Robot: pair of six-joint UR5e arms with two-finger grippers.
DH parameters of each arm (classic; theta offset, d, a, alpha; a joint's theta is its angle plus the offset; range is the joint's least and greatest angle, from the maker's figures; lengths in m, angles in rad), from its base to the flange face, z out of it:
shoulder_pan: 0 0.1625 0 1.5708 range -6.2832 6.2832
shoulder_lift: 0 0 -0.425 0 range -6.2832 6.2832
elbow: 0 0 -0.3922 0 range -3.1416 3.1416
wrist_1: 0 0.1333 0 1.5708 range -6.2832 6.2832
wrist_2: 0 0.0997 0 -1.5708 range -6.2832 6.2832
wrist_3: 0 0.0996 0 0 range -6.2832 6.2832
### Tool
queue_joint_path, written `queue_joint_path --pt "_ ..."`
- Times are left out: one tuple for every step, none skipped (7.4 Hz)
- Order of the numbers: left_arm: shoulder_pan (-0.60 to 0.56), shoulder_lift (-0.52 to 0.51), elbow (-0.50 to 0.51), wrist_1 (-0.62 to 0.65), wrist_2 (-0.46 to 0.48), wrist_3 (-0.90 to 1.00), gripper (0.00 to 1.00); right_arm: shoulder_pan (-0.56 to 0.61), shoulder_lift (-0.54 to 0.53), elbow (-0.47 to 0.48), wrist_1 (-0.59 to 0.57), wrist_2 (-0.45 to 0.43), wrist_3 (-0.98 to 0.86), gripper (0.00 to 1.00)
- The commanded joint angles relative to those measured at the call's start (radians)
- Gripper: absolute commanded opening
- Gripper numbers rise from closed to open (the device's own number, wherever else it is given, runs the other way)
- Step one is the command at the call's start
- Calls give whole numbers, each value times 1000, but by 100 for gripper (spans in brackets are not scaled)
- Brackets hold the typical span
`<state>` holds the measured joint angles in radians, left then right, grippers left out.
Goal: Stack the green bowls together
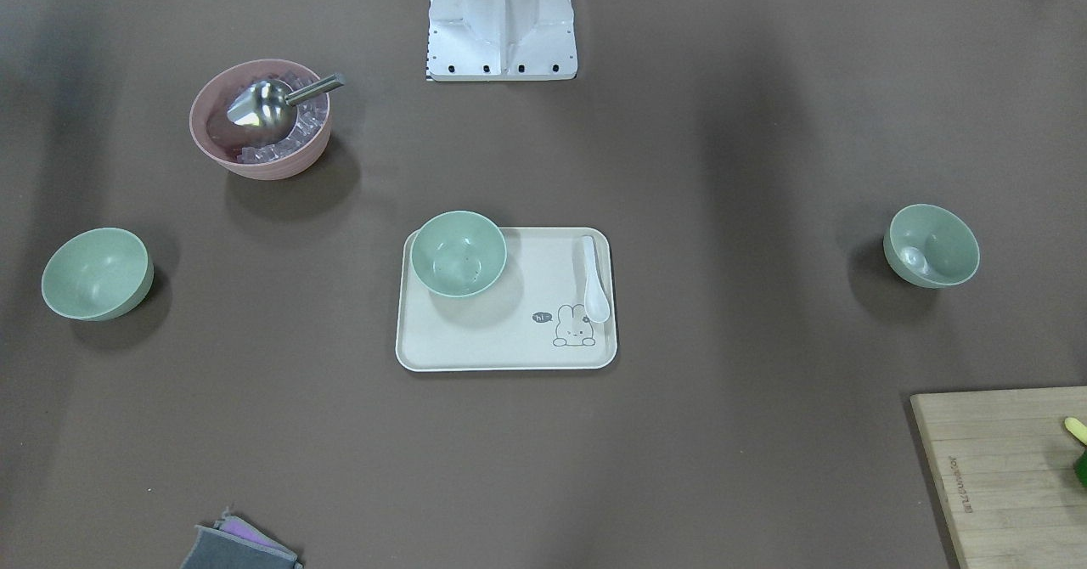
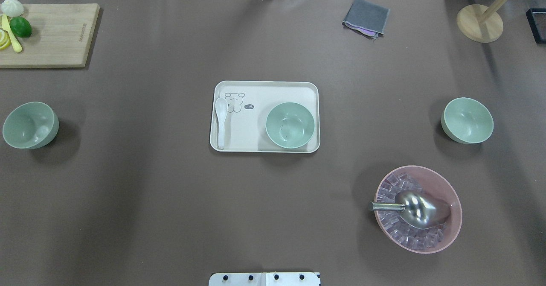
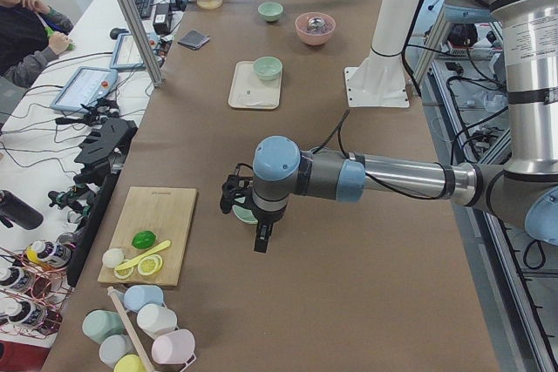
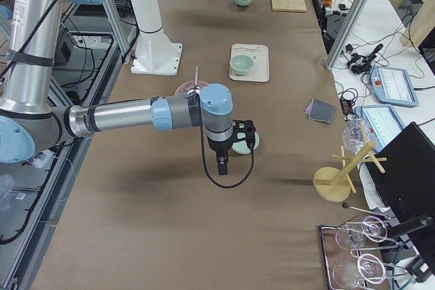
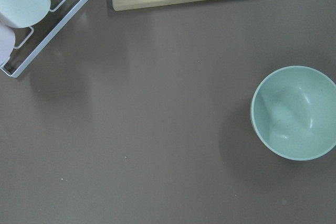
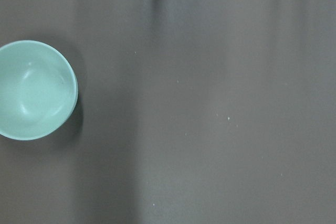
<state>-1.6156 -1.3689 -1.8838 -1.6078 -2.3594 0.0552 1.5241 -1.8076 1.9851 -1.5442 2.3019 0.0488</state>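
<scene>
One pink bowl is sitting nearest the robot, on the right, holding clear ice cubes and a metal scoop. Just beyond it, three bowls are standing upright and well apart in one row across the brown surface: the left green bowl, the middle green bowl and the right green bowl. The middle one is resting in the near right corner of a cream tray. A white spoon is lying along the tray's left side, between that bowl and the left one. The tray is showing a drawn rabbit and a bubble reading "hi".

The left hand is hanging to the left of the left green bowl and the right hand to the right of the right green bowl. Whether their fingers are spread or pressed together I cannot tell.

Farther off, a wooden cutting board at the far left is bearing a lime, lemon slices and burnt-in lettering too small to read. A folded gray cloth is lying toward the far right, and a wooden stand is standing in the far right corner.
</scene>
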Motion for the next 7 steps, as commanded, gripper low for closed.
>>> queue_joint_path --pt "0 -4 -14 -7 -1 -5 98 1 7 -3 65 7 0 100" --pt "3 -33 -9 -18 0 -14 98 -1 10 -12 58 26 2 100" --pt "3 -80 41 -9 -4 -14 98 1 20 -37 68 45 -13 100" --pt "3 -79 45 -18 -33 -12 98 1 19 -32 88 41 -21 100" --pt "3 -87 55 -23 -37 -14 98 1 11 -58 146 43 -41 100" --pt "3 -88 58 -24 -38 -11 98 1 11 -99 224 47 -58 100" --pt "3 -87 58 -24 -38 -11 98 1 16 -115 251 51 -46 100"
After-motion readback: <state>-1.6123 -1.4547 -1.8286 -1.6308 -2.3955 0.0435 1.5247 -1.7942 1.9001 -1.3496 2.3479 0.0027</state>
